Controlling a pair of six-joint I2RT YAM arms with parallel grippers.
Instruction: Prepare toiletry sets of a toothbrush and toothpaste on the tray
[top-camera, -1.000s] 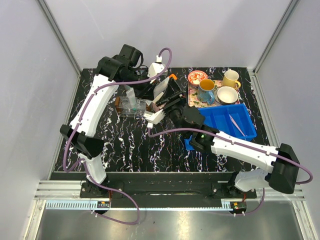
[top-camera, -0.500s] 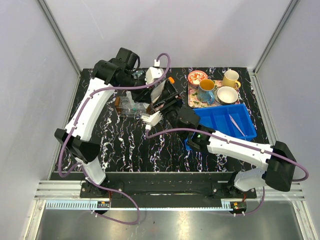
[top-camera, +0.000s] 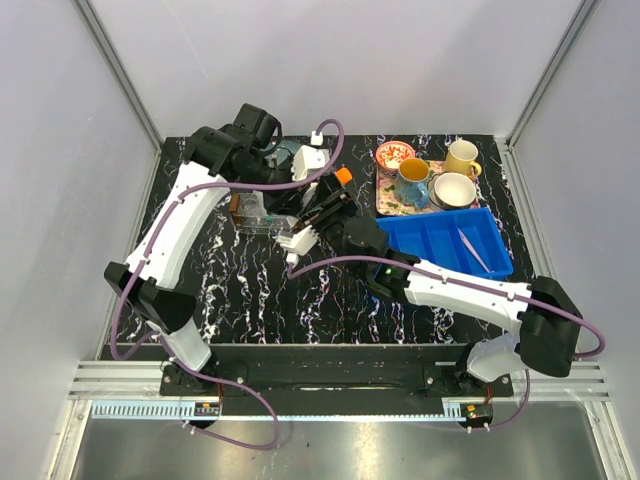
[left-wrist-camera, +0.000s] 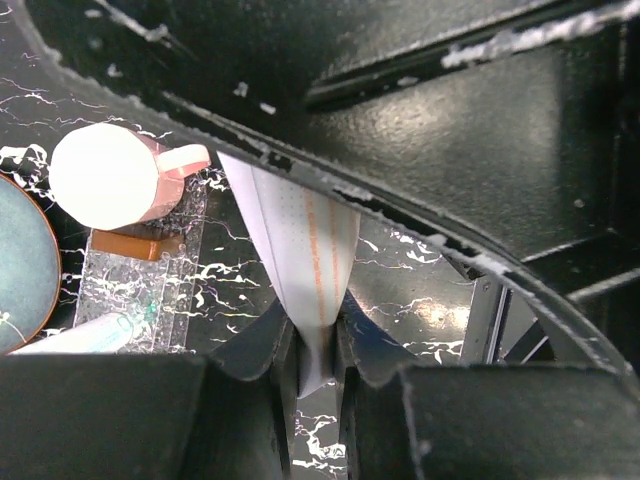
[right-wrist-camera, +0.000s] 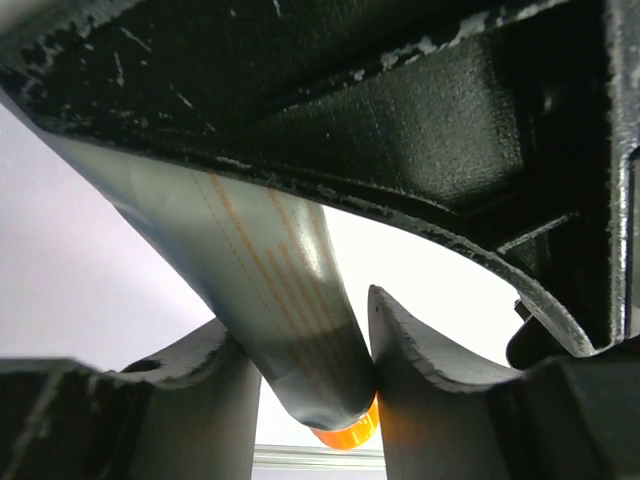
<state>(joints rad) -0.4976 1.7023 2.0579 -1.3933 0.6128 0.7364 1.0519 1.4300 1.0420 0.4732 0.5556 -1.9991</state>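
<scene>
The right gripper (right-wrist-camera: 305, 335) stands about half open, both fingers pressed against the orange-capped toothpaste tube (left-wrist-camera: 300, 235) near its cap, which shows past them. Beyond it, the left gripper (left-wrist-camera: 315, 345) pinches the same tube's flat crimped end, jaws nearly closed, in the air just right of the clear tray (left-wrist-camera: 140, 290). A second, teal-marked tube (left-wrist-camera: 85, 335) lies in that tray, partly cut off. One toothbrush (top-camera: 470, 248) lies in the blue bin (top-camera: 430, 240).
</scene>
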